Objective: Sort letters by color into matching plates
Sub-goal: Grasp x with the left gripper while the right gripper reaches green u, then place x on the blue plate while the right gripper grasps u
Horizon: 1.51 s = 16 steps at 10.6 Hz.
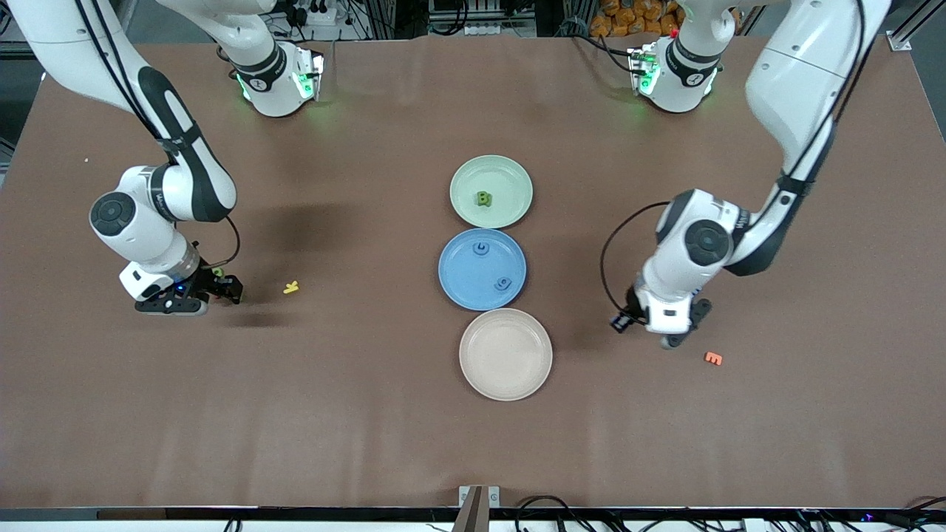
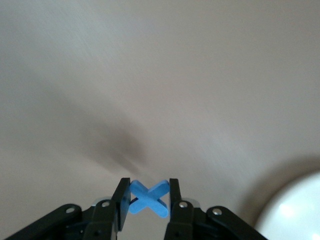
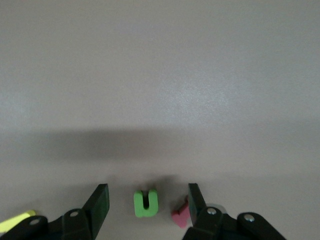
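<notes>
Fingers first: in the front view the left gripper [image 1: 674,334] hangs low over the table toward the left arm's end, with an orange letter [image 1: 713,358] lying on the table close by. Its own fingers are visible at the wrist's lower left here. The right gripper [image 1: 214,284] is down by the table at the right arm's end, a yellow letter [image 1: 291,287] just beside it. Mid-table the plates sit in a row: the green plate [image 1: 491,191] holds one green letter [image 1: 483,198], the blue plate [image 1: 482,268] holds two blue letters [image 1: 481,249], and the beige plate [image 1: 505,354], nearest the camera, is bare.

Over to the left wrist view, and there's the answer: the fingers [image 2: 120,202] are clamped on a blue X [image 2: 148,198], pinched across its crossing arms, with a pale plate rim in the corner. That's a thin hold on angled arms, so a quick swing toward the blue plate could twist the X loose. The plates crowd together, so a drop slightly off could land it on the beige or green one.

Right wrist view now: the fingers [image 3: 99,205] stand wide apart around a green U [image 3: 146,202] on the table. Watch the red piece [image 3: 181,214] sitting right against one finger: close here and it may get pinched too, or shove the U askew.
</notes>
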Available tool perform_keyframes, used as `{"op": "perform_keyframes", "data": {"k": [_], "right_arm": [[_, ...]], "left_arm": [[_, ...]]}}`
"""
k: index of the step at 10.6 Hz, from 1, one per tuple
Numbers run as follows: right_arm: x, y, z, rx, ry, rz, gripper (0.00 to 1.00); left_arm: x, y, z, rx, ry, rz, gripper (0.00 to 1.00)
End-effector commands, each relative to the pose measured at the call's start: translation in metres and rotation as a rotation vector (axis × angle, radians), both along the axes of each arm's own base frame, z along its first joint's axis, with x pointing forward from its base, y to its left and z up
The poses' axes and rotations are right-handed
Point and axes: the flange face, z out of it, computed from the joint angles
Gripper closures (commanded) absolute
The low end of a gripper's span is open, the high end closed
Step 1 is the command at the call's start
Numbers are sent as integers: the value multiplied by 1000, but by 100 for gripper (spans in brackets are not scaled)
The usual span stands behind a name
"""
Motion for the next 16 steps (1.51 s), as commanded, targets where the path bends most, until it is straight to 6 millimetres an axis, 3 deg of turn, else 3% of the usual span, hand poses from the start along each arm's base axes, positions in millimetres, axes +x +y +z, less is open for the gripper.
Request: {"op": "perform_keyframes", "data": {"k": [1,4,6,9,10,13,16], "right_arm": [[10,0,-12,22,3,-12,31],[4,6,-17,25,19,-4,31],[-4,8,-24,26,40,-3,31],[-12,9,-30,27,59,-1,33],[-13,9,-31,27,60,-1,35],[-13,9,-32,28,62,-7,41],[-13,9,-32,28,62,-10,43]], "left_arm": [[-39,-100,12,-14,-13,23,100],[-70,-165,14,-38,-13,-9,100],[-103,-215,13,-53,-5,-25,100],[-119,-244,9,-67,0,-26,100],[-117,-242,9,-59,-6,-38,90],[-113,-235,6,-38,-7,-35,0],[-111,-227,7,17,27,-25,0]]}}
